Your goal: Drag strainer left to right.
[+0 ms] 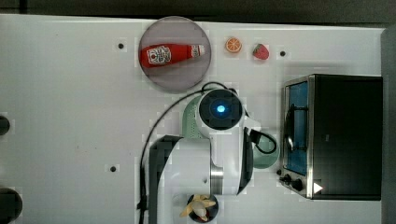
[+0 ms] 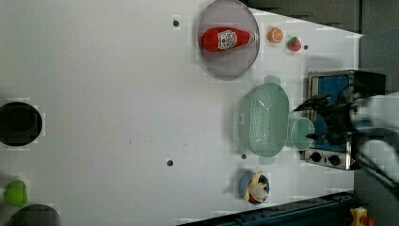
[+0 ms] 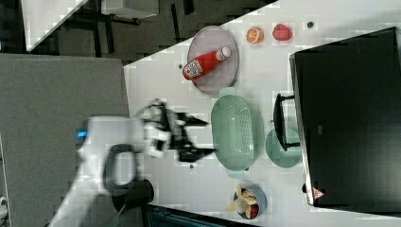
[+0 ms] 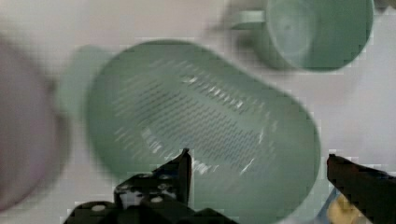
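Jaws on the gripper (image 4: 257, 163) stand wide open with nothing between them; the 2 black fingers (image 4: 180, 170) are well apart in the wrist view, and the same spread shows on the gripper (image 3: 201, 137) in the right view. Directly beneath the jaws lies the strainer (image 4: 201, 126), its perforated basin facing up; the jaws hang above it and do not touch it. In the left view, the gripper (image 2: 313, 120) appears over the mug (image 2: 301, 134), which sits just beside the strainer (image 2: 263, 120) on the side toward the toaster oven (image 2: 331, 120).

Positions relative to the jaws:
- Strainer (image 3: 234, 135): under the jaws, flat on the white surface (image 3: 161, 80).
- Mug (image 4: 317, 30): near the jaws, beyond one long side of the strainer.
- Grey plate (image 2: 228, 40): beyond one rounded end of the strainer, carrying 1 ketchup bottle (image 2: 226, 38) on its side.
- Bowl (image 3: 248, 201) of toy food: beyond the opposite end, apart from the strainer.

In the top view, the arm (image 1: 201, 158) covers most of the strainer (image 1: 190, 119).
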You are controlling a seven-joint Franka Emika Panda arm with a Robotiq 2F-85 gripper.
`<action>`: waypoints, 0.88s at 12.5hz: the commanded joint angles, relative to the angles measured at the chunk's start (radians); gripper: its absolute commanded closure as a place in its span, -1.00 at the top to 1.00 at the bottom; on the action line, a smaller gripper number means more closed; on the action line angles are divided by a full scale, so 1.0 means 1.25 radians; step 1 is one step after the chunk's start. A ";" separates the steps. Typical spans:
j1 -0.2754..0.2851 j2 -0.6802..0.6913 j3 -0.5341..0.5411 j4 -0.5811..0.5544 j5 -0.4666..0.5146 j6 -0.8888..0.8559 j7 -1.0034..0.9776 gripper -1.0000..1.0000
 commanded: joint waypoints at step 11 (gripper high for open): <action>0.006 -0.235 -0.005 0.189 0.026 -0.452 -0.206 1.00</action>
